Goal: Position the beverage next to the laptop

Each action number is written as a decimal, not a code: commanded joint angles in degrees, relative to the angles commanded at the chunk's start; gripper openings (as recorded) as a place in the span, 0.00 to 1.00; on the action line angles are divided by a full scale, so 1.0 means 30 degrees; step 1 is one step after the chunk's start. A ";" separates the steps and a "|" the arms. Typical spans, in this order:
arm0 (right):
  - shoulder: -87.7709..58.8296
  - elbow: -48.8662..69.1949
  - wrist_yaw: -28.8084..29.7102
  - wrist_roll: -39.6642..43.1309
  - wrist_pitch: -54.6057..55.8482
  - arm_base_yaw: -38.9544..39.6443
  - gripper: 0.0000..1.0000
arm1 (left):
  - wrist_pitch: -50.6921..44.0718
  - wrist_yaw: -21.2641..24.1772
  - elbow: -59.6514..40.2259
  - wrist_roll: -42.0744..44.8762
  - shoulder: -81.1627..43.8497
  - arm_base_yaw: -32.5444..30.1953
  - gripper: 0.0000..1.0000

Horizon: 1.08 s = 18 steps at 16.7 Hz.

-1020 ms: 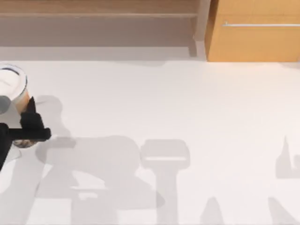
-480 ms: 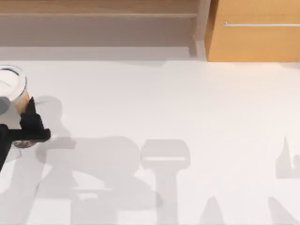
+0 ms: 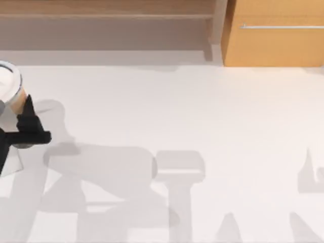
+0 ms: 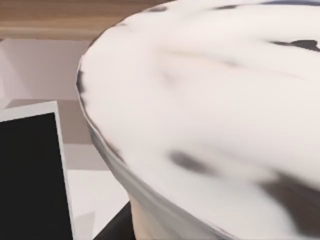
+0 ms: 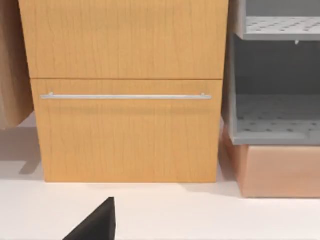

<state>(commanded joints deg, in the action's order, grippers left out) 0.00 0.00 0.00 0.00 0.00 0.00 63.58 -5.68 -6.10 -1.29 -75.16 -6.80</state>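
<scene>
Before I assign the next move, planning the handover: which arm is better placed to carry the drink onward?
Left. The left gripper is at the tall clear plastic cup with white domed lid, at the table's left edge. The right arm is nowhere near the cup.

I'm seeing the beverage (image 3: pixel 11 90) at the table's far left showing a white lid above tan drink, and the left gripper (image 3: pixel 28 124) beside it showing black. The table (image 3: pixel 202 116) is reading pale off-white with soft grey shadow patches. Far right, the cabinet (image 3: pixel 276 40) is showing orange-tan wood grain with a silver bar handle (image 5: pixel 125 96). Its neighbouring shelf unit (image 5: pixel 275 75) is looking grey and dotted with holes.
</scene>
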 joint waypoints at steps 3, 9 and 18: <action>0.0000 0.0000 0.0000 0.0000 0.0000 0.0000 1.00 | 0.1509 0.0026 0.0048 0.0017 -0.1011 -0.0033 0.00; 0.0000 0.0000 0.0000 0.0000 0.0000 0.0000 1.00 | 0.3622 0.0094 0.0457 0.0106 -0.3275 -0.0416 0.00; 0.0000 0.0000 0.0000 0.0000 0.0000 0.0000 1.00 | 0.3559 0.0070 0.1084 0.0136 -0.4345 -0.0523 0.08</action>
<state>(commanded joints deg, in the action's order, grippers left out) 0.00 0.00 0.00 0.00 0.00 0.00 74.26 -5.47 -2.85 -0.88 -88.19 -8.37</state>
